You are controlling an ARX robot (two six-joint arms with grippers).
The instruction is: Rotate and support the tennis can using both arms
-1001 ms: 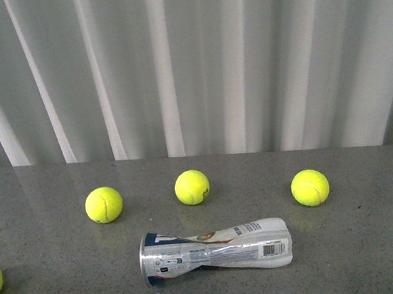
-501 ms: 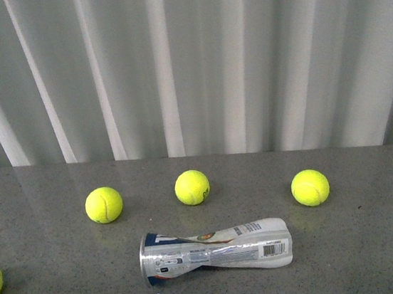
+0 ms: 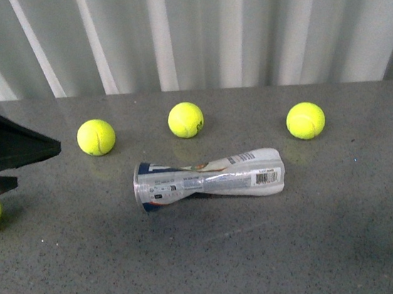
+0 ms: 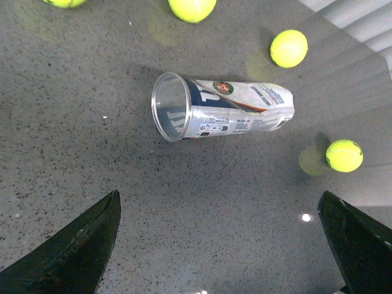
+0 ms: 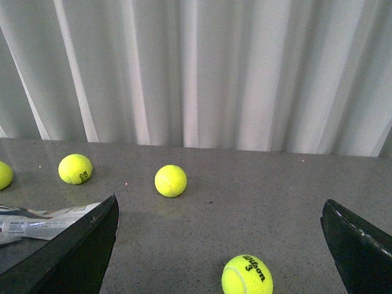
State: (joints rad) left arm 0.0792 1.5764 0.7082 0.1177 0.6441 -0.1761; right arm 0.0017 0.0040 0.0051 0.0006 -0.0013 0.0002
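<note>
My left fingers [image 4: 86,245] are spread wide and empty over the grey speckled tabletop [image 4: 202,214], and my right fingers [image 5: 79,245] are likewise wide and empty. Ahead of them the clear plastic tennis can [image 3: 208,179] with the white-and-blue label lies on its side, pinched at the waist, its open silvery rim toward my left. I judge it empty, light, thin-walled, slick and apt to roll, so any hold belongs at the stiffer rim and base, not the crumpled middle. Beyond it, three yellow-green tennis balls [image 3: 185,120] sit in a row, well apart.
</note>
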